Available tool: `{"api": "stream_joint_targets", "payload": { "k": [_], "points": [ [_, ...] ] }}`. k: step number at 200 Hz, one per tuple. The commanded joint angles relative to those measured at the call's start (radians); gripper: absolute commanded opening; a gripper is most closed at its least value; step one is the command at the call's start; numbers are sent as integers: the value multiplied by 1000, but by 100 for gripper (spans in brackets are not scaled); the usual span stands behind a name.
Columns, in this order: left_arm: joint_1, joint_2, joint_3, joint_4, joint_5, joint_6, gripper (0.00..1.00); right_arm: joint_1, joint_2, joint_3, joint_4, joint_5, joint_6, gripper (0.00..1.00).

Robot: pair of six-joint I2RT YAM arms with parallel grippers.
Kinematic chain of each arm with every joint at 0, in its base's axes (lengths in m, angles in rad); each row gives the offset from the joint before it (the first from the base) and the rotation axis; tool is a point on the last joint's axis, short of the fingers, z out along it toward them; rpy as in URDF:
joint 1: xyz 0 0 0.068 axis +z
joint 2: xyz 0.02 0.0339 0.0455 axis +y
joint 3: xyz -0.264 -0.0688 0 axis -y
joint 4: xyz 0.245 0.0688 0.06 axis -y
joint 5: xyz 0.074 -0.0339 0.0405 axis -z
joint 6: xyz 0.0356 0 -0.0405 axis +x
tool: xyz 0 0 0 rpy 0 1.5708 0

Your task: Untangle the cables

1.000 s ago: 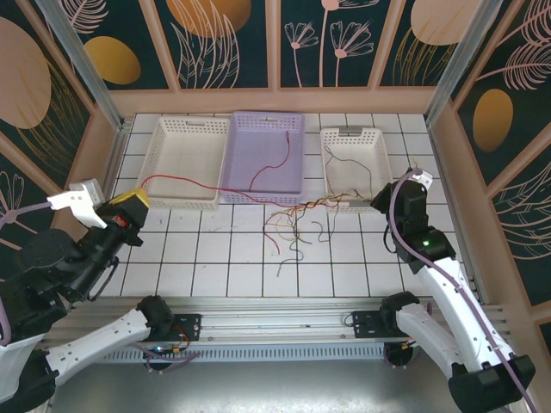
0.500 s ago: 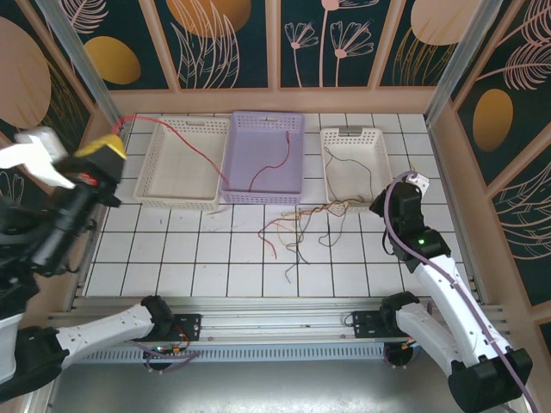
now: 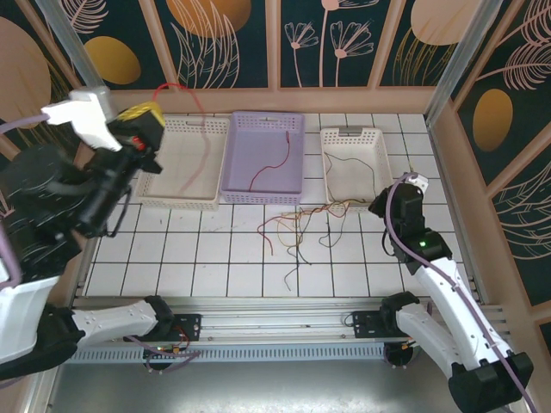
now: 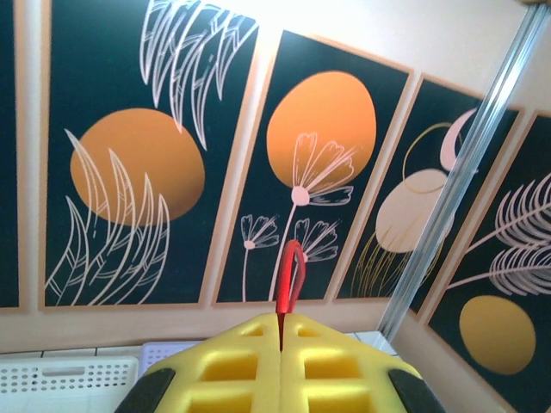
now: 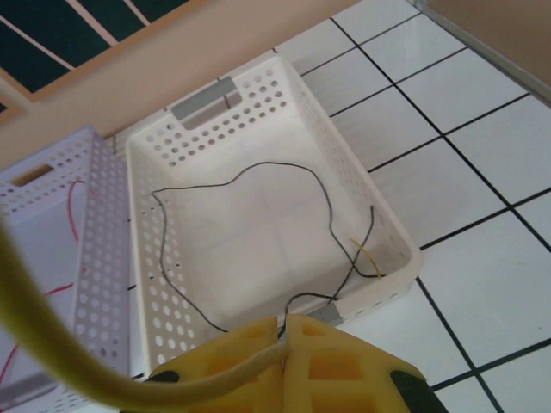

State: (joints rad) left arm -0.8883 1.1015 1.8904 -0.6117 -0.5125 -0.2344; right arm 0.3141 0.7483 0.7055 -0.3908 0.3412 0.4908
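left fingers (image 4: 232, 366): clamped on red cable (image 4: 291, 274) | right fingers (image 5: 340, 374): clamped on yellow cable (image 5: 103, 391)

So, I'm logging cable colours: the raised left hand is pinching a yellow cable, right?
Not quite: the raised left hand is pinching a red cable, not a yellow one. The left wrist view shows it looping out from between the shut fingers.

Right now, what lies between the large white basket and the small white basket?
The lilac basket, with a red cable lying in it, as the top view shows.
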Motion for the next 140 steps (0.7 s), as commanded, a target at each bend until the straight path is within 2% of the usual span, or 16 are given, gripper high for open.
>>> {"api": "stream_joint_targets", "payload": {
  "k": [1,41,140],
  "points": [
    [4,31,-10,127,13,67,0,13,-37,-2,49,-60,-26,0],
    [10,131,-90,254,25,110,0,45,-86,19,63,-114,-30,0],
    [216,376,-254,478,263,11,0,132,-136,78,58,-176,-47,0]
  ]
}}
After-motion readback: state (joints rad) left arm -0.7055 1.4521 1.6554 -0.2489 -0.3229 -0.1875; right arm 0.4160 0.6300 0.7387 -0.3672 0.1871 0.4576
